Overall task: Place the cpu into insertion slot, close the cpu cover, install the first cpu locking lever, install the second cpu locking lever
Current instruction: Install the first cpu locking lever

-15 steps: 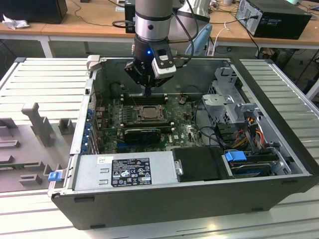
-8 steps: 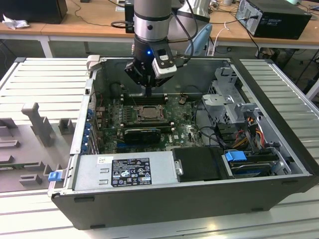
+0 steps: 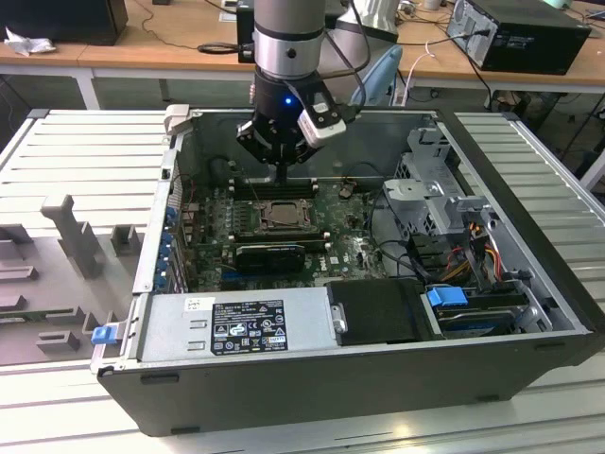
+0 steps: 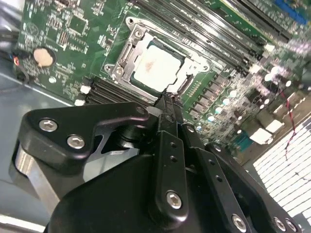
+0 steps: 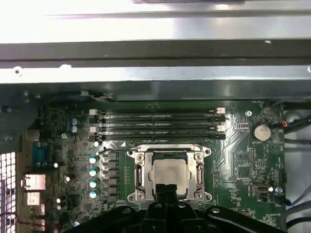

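Black fingers (image 4: pixel 167 104), clenched on nothing, hang just above one edge of the thin silvery metal cpu cover (image 5: pixel 137 171), which lies flat over the dark square insertion slot (image 4: pixel 148 44). The pale square cpu (image 4: pixel 155 68) sits level in its window. Long black memory slots (image 5: pixel 158 124) crowd the green circuit board (image 5: pixel 233 160).

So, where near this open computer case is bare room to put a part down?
Bare: the ribbed grey table at the exterior view's right of the black computer case. Crowded: the grey moulded fixtures at that view's left, the coloured cables by the silver drive cage, the green board under the black hand.
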Robot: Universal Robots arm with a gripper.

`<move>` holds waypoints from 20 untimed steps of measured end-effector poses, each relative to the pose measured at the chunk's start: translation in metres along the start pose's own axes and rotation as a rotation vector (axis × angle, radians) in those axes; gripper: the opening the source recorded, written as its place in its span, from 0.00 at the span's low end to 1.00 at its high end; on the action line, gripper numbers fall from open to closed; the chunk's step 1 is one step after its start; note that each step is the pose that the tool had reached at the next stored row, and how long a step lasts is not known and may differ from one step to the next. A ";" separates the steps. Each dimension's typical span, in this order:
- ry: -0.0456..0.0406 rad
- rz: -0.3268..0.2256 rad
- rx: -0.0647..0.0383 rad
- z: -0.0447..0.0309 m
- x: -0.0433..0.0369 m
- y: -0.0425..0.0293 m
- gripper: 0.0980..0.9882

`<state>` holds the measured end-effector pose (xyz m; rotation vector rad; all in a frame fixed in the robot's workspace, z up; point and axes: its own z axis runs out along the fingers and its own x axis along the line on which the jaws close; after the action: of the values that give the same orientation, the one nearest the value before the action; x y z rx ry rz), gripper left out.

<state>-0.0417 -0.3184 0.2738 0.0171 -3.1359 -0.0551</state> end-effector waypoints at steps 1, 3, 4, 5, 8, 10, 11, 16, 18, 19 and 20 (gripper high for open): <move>0.0003 -0.010 0.000 0.0004 0.0004 0.0000 0.01; 0.0000 -0.014 -0.005 0.0015 0.0065 0.0000 0.01; -0.0006 -0.015 -0.012 0.0020 0.0139 0.0000 0.01; -0.0009 -0.015 -0.014 0.0022 0.0202 0.0001 0.01; -0.0026 -0.015 -0.015 0.0026 0.0383 0.0004 0.01; -0.0040 -0.015 -0.015 0.0035 0.0503 0.0005 0.01; -0.0043 -0.015 -0.016 0.0044 0.0535 0.0006 0.01; -0.0041 -0.018 -0.015 0.0131 0.0634 0.0046 0.01; -0.0043 -0.018 -0.016 0.0150 0.0642 0.0091 0.01; -0.0043 -0.018 -0.017 0.0153 0.0647 0.0109 0.01; -0.0044 -0.018 -0.018 0.0155 0.0650 0.0125 0.01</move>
<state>-0.1068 -0.3061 0.2590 0.0451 -3.1396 -0.0838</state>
